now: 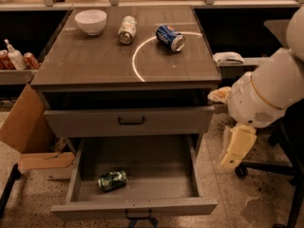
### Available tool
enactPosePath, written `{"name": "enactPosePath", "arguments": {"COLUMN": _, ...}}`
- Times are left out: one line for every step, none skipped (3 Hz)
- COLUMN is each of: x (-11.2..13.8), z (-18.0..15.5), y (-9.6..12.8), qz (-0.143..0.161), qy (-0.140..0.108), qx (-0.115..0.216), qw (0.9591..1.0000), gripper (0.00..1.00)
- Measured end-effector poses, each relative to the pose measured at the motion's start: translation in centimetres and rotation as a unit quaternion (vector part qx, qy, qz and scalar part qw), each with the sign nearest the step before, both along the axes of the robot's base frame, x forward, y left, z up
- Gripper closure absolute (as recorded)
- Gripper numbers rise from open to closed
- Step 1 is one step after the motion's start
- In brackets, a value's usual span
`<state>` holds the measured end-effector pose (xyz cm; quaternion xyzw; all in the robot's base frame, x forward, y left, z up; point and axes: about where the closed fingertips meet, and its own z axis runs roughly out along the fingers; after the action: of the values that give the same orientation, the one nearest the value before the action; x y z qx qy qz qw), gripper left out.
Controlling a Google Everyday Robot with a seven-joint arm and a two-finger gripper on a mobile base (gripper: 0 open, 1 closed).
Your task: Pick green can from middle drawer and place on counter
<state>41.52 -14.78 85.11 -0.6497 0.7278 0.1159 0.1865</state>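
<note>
The green can (112,180) lies on its side in the front left of the open middle drawer (134,208), which is pulled far out at the bottom of the cabinet. The counter (90,63) above it is a wood-grain top with a thin white arc. My white arm comes in from the right, and its pale gripper (236,148) hangs down just right of the drawer's right wall, level with the drawer opening. It is well apart from the can and holds nothing that I can see.
On the counter stand a white bowl (90,21), a pale can (127,29) and a blue can (170,37). The upper drawer front (128,121) is closed. A cardboard box (26,127) sits at the left and a chair base (266,167) at the right.
</note>
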Motion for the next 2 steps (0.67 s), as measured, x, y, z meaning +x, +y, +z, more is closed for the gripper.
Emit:
{"name": "enactPosePath", "arguments": {"x": -1.4, "z": -4.0, "y": 1.8, "qz": 0.007, "qy": 0.014, "qx": 0.018, "qw": 0.9997, "gripper": 0.00}}
{"name": "enactPosePath", "arguments": {"x": -3.4, "z": -8.6, "y": 4.2, "qz": 0.014, "qy": 0.035, "qx": 0.039, "qw": 0.9985, "gripper": 0.00}}
